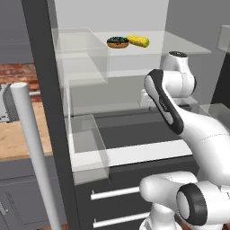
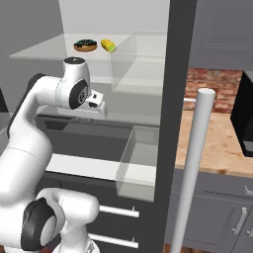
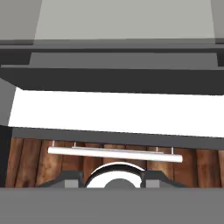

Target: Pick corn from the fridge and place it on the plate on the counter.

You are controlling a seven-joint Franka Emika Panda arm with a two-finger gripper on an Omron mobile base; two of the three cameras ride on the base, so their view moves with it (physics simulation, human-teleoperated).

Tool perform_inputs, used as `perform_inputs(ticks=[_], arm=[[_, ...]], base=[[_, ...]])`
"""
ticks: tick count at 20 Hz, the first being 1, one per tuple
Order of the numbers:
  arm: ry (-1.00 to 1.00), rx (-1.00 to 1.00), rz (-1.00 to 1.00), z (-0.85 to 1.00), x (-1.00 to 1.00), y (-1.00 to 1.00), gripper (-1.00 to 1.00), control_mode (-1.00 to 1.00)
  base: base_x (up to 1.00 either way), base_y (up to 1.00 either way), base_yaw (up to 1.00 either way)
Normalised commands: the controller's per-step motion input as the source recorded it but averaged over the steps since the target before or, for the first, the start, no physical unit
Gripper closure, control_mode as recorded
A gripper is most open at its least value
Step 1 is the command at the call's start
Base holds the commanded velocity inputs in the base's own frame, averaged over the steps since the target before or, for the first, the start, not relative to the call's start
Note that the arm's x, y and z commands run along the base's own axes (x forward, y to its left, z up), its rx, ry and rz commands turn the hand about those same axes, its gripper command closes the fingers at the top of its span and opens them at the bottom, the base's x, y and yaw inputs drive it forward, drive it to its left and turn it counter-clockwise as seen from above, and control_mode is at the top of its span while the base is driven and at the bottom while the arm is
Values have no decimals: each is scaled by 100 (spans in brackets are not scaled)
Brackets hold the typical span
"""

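Corn (image 1: 138,42) lies on the upper glass shelf (image 1: 179,45) inside the open fridge (image 1: 45,90), touching or just beside a dark-frosted doughnut (image 1: 117,42) on its left in both base views. The arm's hand (image 2: 94,105) sits below that shelf, well apart from the corn. Fingers (image 3: 70,179) appear as dark tips in the hand view; they are apart. Table (image 2: 217,143) adjoins the fridge.
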Motion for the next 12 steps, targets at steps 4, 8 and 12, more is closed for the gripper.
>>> perform_inputs(ticks=[4, 8, 12], arm=[[-8, -4, 3, 11, -6, 2, -100, -100], [-64, -4, 26, 88, -6, -16, -100, -100], [-74, -8, 22, 100, -1, -7, -100, -100]], base=[[0, 0, 0], [0, 0, 0], [0, 0, 0]])
